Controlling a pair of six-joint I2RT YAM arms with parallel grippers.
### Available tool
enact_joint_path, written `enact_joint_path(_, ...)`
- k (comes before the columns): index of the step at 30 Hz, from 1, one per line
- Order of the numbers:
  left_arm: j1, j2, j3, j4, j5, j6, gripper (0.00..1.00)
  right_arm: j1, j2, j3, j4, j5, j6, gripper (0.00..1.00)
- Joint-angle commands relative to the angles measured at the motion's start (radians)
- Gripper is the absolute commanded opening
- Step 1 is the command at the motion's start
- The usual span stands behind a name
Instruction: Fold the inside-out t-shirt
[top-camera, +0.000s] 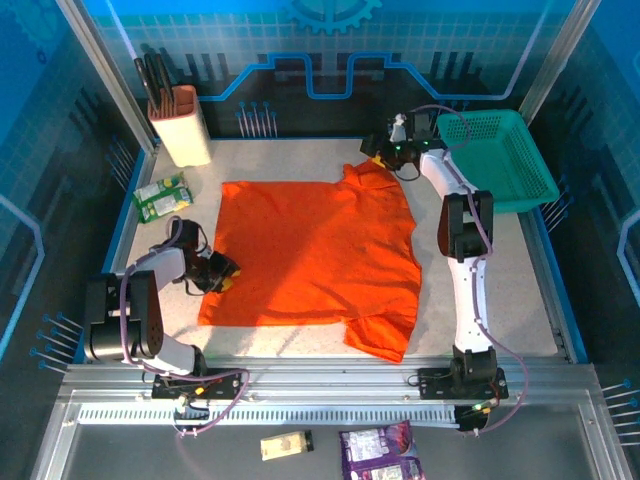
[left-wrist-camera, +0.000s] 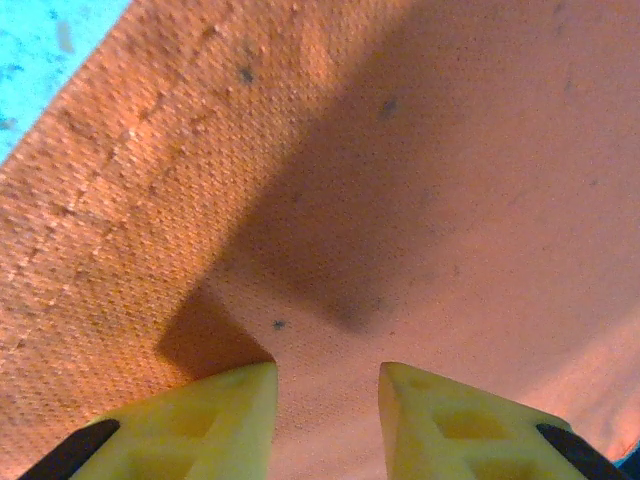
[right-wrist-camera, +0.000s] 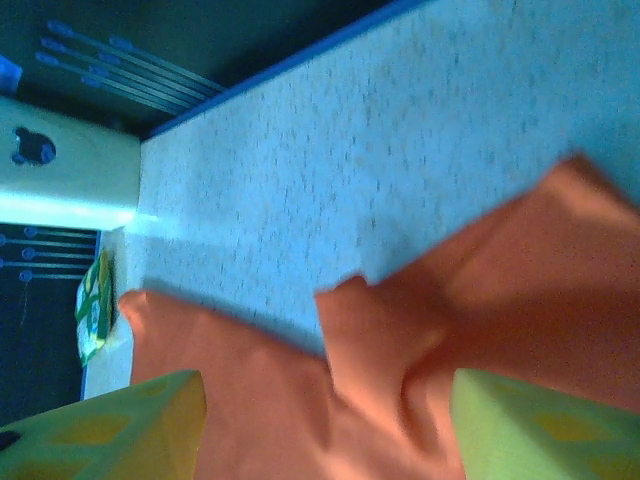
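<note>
Left gripper (top-camera: 218, 272) of mine sits low at the left edge of the orange-red t-shirt (top-camera: 320, 260), near the front corner. Seen from its wrist, the yellow fingers (left-wrist-camera: 215, 405) stand a little apart with cloth (left-wrist-camera: 400, 200) running between and beneath them. They are parted, not pressed together, and I cannot tell whether they have any real purchase on the fabric.

My right gripper (top-camera: 378, 155) is at the far right corner of the shirt, over the far sleeve and close to the teal mesh basket (top-camera: 495, 150). Its wrist camera shows the fingers (right-wrist-camera: 120, 430) spread wide, with a rumpled flap of orange fabric (right-wrist-camera: 560, 280) lying between them and nothing pinched.

The t-shirt lies spread out flat in the middle of the speckled table (top-camera: 500, 260), its body a broad rectangle with one sleeve sticking out at the far right and the other at the near right. I see no fold in it: no edge is doubled over and no sleeve is tucked in. By my reckoning the folding itself is all yet to do, and I am only taking up my two holds. Whether the shirt is inside out I cannot make out from its plain surface.
</note>
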Motion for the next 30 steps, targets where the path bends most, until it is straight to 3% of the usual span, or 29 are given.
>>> enact_joint_path(1, 0.001, 0.01, -0.018, -0.017, -0.03, -0.01, 0.34, -0.002, 0.096, 0.131, -0.092, 0.037, 0.025, 0.66)
enact_joint_path(9, 0.003, 0.017, -0.032, -0.03, -0.043, -0.019, 0.34, 0.001, 0.201, 0.198, -0.088, 0.11, 0.083, 0.64)
enact_joint_path(13, 0.006, 0.011, -0.056, -0.02, -0.054, -0.027, 0.34, -0.011, 0.204, 0.193, -0.184, 0.295, 0.111, 0.64)
enact_joint_path(18, 0.008, -0.012, -0.085, -0.017, -0.064, -0.037, 0.34, -0.021, 0.191, 0.16, -0.173, 0.393, 0.114, 0.64)
enact_joint_path(25, 0.009, -0.053, -0.097, -0.018, -0.053, -0.044, 0.34, -0.015, 0.163, 0.156, -0.082, 0.302, 0.107, 0.65)
enact_joint_path(30, 0.007, -0.088, -0.068, -0.032, -0.03, -0.029, 0.34, -0.01, 0.029, 0.055, -0.007, 0.262, 0.092, 0.65)
